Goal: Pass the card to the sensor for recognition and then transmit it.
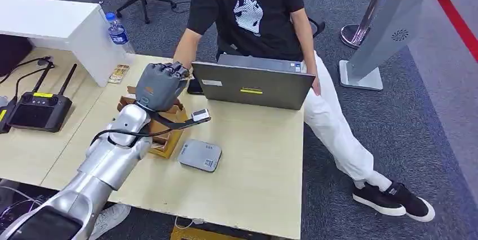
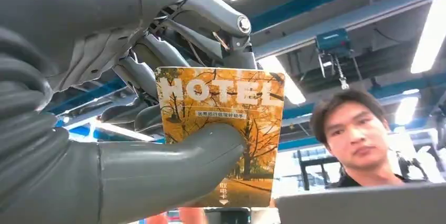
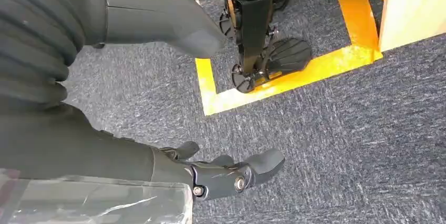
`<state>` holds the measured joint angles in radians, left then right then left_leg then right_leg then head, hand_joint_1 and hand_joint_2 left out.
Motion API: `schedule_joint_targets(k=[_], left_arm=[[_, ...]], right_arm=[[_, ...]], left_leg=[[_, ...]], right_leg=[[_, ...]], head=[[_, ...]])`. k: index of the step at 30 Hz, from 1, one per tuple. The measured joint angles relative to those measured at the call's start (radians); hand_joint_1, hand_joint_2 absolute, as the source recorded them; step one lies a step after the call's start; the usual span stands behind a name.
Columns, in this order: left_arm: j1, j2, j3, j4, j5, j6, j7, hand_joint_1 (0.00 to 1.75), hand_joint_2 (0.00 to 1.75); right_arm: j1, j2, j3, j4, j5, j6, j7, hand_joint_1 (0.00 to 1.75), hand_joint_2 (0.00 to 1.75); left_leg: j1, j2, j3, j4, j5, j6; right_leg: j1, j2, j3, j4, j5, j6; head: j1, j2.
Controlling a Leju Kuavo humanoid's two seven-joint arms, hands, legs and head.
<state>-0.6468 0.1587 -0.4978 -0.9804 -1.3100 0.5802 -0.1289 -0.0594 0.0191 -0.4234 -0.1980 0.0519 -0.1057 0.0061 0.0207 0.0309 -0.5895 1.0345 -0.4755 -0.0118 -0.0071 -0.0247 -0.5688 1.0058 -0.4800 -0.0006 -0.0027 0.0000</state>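
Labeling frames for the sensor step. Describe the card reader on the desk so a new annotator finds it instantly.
Start at the light wooden table with the open grey laptop at its far edge. Nearer than the laptop, beside the brown wooden holder under the robot's left hand, lies the card reader: a flat grey rounded-corner box. It is the only grey slab lying flat on the tabletop.

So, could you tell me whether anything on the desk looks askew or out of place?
Nothing stands out. The left hand holds the hotel card upright, and the grey sensor box lies flat on the desk beside the wooden holder.
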Motion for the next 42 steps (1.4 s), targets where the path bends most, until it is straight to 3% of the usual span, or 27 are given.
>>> schedule_joint_targets(k=[2, 4, 5, 6, 7, 8, 10, 11, 13, 14, 32, 34, 38, 42], left_arm=[[0.000, 0.002, 0.006, -0.005, 0.001, 0.003, 0.000, 1.69, 1.75], [0.000, 0.005, 0.010, -0.006, 0.000, 0.006, -0.003, 1.52, 1.75], [0.001, 0.006, 0.013, -0.006, -0.001, 0.008, -0.008, 1.29, 1.75], [0.001, 0.006, 0.016, -0.006, -0.003, 0.010, -0.011, 1.24, 1.75], [0.001, 0.006, 0.020, -0.006, -0.004, 0.013, -0.013, 1.24, 1.75], [0.002, 0.006, 0.022, -0.006, -0.005, 0.015, -0.015, 1.41, 1.75], [0.003, 0.006, 0.023, -0.006, -0.008, 0.016, -0.018, 1.50, 1.75], [0.004, 0.006, 0.024, -0.006, -0.010, 0.016, -0.018, 1.29, 1.75], [0.006, 0.006, 0.026, -0.006, -0.010, 0.016, -0.018, 1.29, 1.75], [0.010, 0.006, 0.029, -0.006, -0.006, 0.016, -0.021, 0.00, 1.75], [0.070, 0.005, 0.038, -0.076, 0.025, 0.022, -0.065, 0.00, 1.75], [0.093, 0.004, 0.037, -0.095, 0.057, -0.007, -0.097, 0.00, 1.75], [0.167, 0.006, 0.013, -0.141, 0.135, -0.127, -0.159, 0.00, 1.75], [0.231, 0.021, -0.034, -0.155, 0.144, -0.195, -0.159, 0.00, 1.75]], right_arm=[[0.000, 0.001, -0.002, 0.000, 0.000, 0.000, 0.000, 0.00, 1.75], [0.000, 0.001, -0.004, 0.000, 0.001, 0.000, 0.000, 0.00, 1.75], [0.000, 0.001, -0.005, 0.000, 0.001, 0.000, 0.000, 0.00, 1.75], [0.000, 0.001, -0.008, 0.000, 0.002, 0.000, 0.000, 0.00, 1.75], [0.000, 0.002, -0.009, 0.000, 0.002, -0.002, 0.000, 0.00, 1.75], [0.000, 0.002, -0.010, 0.000, 0.002, -0.003, 0.000, 0.00, 1.75], [0.000, 0.002, -0.011, 0.000, 0.002, -0.004, -0.001, 0.00, 1.75], [-0.001, 0.002, -0.012, 0.000, 0.002, -0.005, -0.002, 0.00, 1.75], [-0.001, 0.003, -0.013, 0.000, 0.003, -0.005, -0.002, 0.00, 1.75], [-0.001, 0.003, -0.014, 0.000, 0.008, -0.005, -0.002, 0.00, 1.75], [-0.003, 0.005, -0.032, 0.000, 0.017, -0.007, 0.003, 0.00, 1.75], [-0.003, 0.006, -0.039, 0.000, 0.015, -0.007, 0.003, 0.00, 1.75], [-0.003, 0.007, -0.058, 0.000, 0.010, -0.010, -0.005, 0.00, 1.75], [-0.003, 0.007, -0.076, 0.000, -0.001, -0.011, -0.009, 0.00, 1.75]], left_leg=[[0.000, 0.000, 0.000, 0.000, 0.000, 0.000], [0.000, 0.000, 0.000, 0.000, 0.000, 0.000], [0.000, 0.000, 0.000, 0.000, 0.000, 0.000], [0.000, 0.000, 0.000, 0.000, 0.000, 0.000], [0.000, 0.000, 0.000, 0.000, 0.000, 0.000], [0.000, 0.000, 0.000, 0.000, 0.000, 0.000], [0.000, 0.000, 0.000, 0.000, 0.000, 0.000], [0.000, 0.000, 0.000, 0.000, 0.000, 0.000], [0.000, 0.000, 0.000, 0.000, 0.000, 0.000], [0.000, 0.000, 0.000, 0.000, 0.000, 0.000], [0.000, -0.001, 0.000, 0.000, 0.000, 0.000], [0.000, -0.001, 0.000, 0.000, 0.000, 0.000], [0.000, -0.001, 0.000, 0.000, 0.000, 0.000], [0.000, -0.001, -0.001, 0.000, 0.000, 0.000]], right_leg=[[0.000, 0.000, 0.000, 0.000, 0.000, 0.000], [0.000, 0.000, 0.000, 0.000, 0.000, 0.000], [0.000, 0.000, 0.000, 0.000, 0.000, 0.000], [0.000, 0.000, 0.000, 0.000, 0.000, 0.000], [0.000, 0.000, 0.000, 0.000, 0.000, 0.000], [0.000, 0.000, 0.000, 0.000, 0.000, 0.000], [0.000, 0.000, 0.000, 0.000, 0.000, 0.000], [0.000, 0.000, 0.000, 0.000, 0.000, 0.000], [0.000, 0.000, 0.000, 0.000, 0.000, 0.000], [0.000, 0.000, 0.000, 0.000, 0.000, 0.000], [0.000, -0.001, 0.000, 0.000, 0.000, 0.000], [0.000, -0.001, 0.000, 0.000, 0.000, 0.000], [0.000, -0.001, 0.000, 0.000, -0.001, 0.000], [0.000, -0.001, -0.001, -0.001, -0.001, 0.001]], head=[[0.000, 0.000], [0.000, 0.000], [0.000, 0.000], [0.000, 0.000], [0.000, 0.000], [0.000, 0.000], [0.000, 0.000], [0.000, 0.000], [0.000, 0.000], [0.000, 0.000], [0.000, 0.000], [0.000, 0.000], [0.000, 0.000], [0.000, 0.000]])
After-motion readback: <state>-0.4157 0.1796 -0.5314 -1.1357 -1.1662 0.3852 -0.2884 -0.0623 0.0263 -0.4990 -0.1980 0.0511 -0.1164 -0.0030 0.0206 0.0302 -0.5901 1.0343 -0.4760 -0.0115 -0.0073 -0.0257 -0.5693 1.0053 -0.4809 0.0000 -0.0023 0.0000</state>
